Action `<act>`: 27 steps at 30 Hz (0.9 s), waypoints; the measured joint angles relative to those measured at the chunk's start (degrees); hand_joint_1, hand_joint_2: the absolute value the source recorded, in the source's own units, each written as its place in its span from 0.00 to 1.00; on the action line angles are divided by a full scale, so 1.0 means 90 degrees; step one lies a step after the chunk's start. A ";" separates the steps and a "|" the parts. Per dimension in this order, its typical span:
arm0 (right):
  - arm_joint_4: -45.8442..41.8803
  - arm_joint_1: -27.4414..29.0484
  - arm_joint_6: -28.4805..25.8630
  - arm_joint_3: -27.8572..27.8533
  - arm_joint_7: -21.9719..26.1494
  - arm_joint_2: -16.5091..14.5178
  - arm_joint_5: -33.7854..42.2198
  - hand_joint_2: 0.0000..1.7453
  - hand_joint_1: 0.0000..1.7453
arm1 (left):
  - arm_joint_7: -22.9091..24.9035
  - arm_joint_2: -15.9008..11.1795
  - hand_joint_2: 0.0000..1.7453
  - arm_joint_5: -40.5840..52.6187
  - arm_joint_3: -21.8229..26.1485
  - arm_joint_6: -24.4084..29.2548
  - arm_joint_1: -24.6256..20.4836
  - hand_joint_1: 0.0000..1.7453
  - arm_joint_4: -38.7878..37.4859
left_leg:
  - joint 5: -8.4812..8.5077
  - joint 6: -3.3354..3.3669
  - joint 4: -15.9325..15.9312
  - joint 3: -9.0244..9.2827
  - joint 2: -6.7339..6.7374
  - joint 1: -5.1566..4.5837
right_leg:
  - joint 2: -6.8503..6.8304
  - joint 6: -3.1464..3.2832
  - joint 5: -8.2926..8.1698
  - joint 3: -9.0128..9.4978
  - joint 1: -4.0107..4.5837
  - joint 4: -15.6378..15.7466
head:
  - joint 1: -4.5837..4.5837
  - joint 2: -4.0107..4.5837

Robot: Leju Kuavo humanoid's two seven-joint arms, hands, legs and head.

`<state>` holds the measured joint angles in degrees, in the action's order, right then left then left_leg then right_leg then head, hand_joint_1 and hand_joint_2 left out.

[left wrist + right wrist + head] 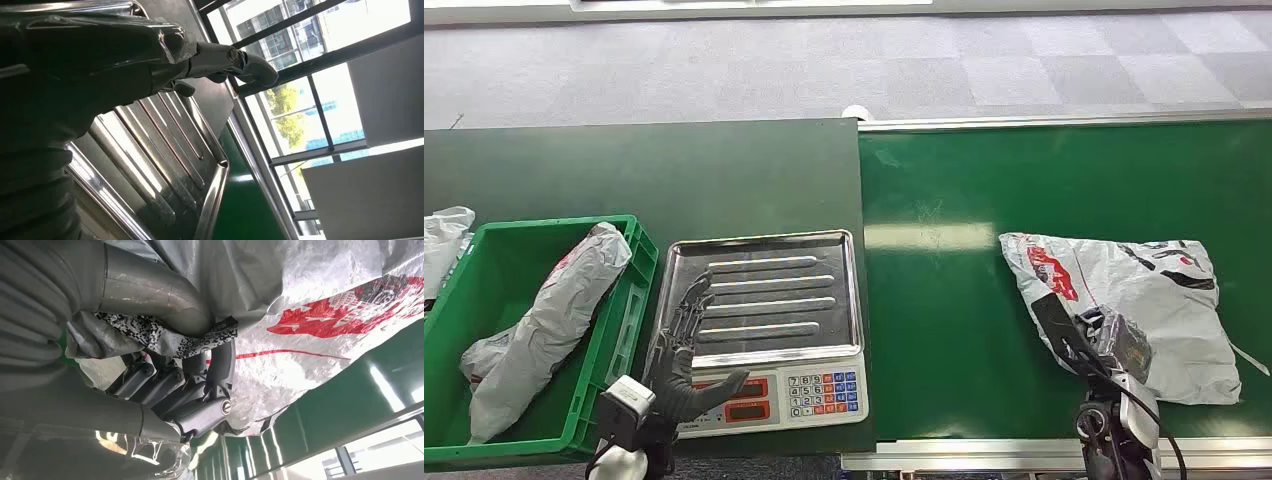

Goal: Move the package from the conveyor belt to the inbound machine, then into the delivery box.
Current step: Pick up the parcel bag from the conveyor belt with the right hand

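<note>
Plastic package (1124,310) sits on the belt (944,300) – your right hand (190,390) has fingers clenched on its near edge, prob. to lift it. Left hand (686,385) – fingers released – waits by the scale (764,300).

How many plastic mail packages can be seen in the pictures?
3: one package lies on the conveyor belt under the right hand; one lies in the green box; one, cut off, sits left of that box.

The dark green surface (724,170) carries a green plastic crate (639,262) and a steel-trayed scale (769,385); the green conveyor belt (944,330) carries a crinkled white plastic package (1164,300).
</note>
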<state>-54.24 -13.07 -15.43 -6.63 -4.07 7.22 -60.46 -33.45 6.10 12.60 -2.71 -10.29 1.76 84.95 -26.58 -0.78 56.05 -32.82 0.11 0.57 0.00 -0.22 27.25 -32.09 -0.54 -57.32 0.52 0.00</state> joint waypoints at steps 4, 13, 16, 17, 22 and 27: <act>-0.0046 0.0025 -0.0001 -0.0010 0.0005 -0.0007 0.0008 1.00 1.00 | -0.0001 0.0001 1.00 0.0001 0.0000 0.0000 -0.0006 0.00 -0.0002 | 0.0000 0.0000 0.0000 0.0000 -0.0001 0.0000 | 0.0000 0.0000 0.0000 0.0000 0.0000 0.0000 | 0.0001 0.0000; -0.0344 0.0140 -0.0592 -0.0150 0.0723 -0.0095 0.0349 1.00 1.00 | -0.0052 0.0016 1.00 0.0008 0.0000 -0.0042 -0.0089 0.00 -0.0072 | 0.0000 0.0000 0.0000 0.0000 -0.0001 0.0000 | 0.0000 0.0000 0.0000 0.0000 0.0000 0.0000 | 0.0000 0.0000; -0.0643 0.0212 -0.0445 -0.0305 0.1524 -0.0192 0.1606 1.00 1.00 | -0.0126 0.0027 1.00 -0.0002 -0.0002 -0.0043 -0.0137 0.00 -0.0118 | 0.0000 0.0000 0.0000 0.0000 -0.0001 0.0000 | 0.0000 0.0000 0.0000 -0.0001 0.0000 0.0000 | 0.0000 0.0000; -0.0768 0.0249 -0.0080 -0.0376 0.1841 -0.0242 0.2388 1.00 1.00 | -0.0171 0.0030 1.00 -0.0020 -0.0004 -0.0027 -0.0161 0.00 -0.0142 | 0.0000 0.0000 0.0000 0.0000 -0.0001 0.0000 | 0.0000 0.0000 0.0000 -0.0001 0.0000 0.0000 | 0.0000 0.0000; -0.1504 0.0555 0.1574 -0.0495 0.2932 -0.0410 0.5400 1.00 1.00 | -0.0522 0.0037 1.00 -0.0277 -0.0004 0.0180 -0.0291 0.00 -0.0272 | 0.0000 0.0000 0.0000 -0.0001 -0.0002 0.0000 | 0.0000 0.0000 0.0000 -0.0001 0.0000 0.0000 | 0.0000 0.0000; -0.2003 0.0740 0.3698 -0.0399 0.3086 -0.0457 0.8277 1.00 1.00 | -0.0702 0.0039 1.00 -0.0608 0.0012 0.0422 -0.0337 0.00 -0.0290 | 0.0000 0.0000 -0.0001 -0.0001 0.0008 0.0000 | 0.0002 0.0000 0.0000 -0.0001 0.0000 0.0000 | 0.0001 0.0000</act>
<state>-72.26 -6.41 17.85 -10.22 23.71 3.11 14.04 -39.77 6.45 7.13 -2.60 -6.50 -1.26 82.34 -26.58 -0.78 56.04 -32.83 0.18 0.57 0.02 -0.22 27.25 -32.10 -0.53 -57.32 0.53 0.00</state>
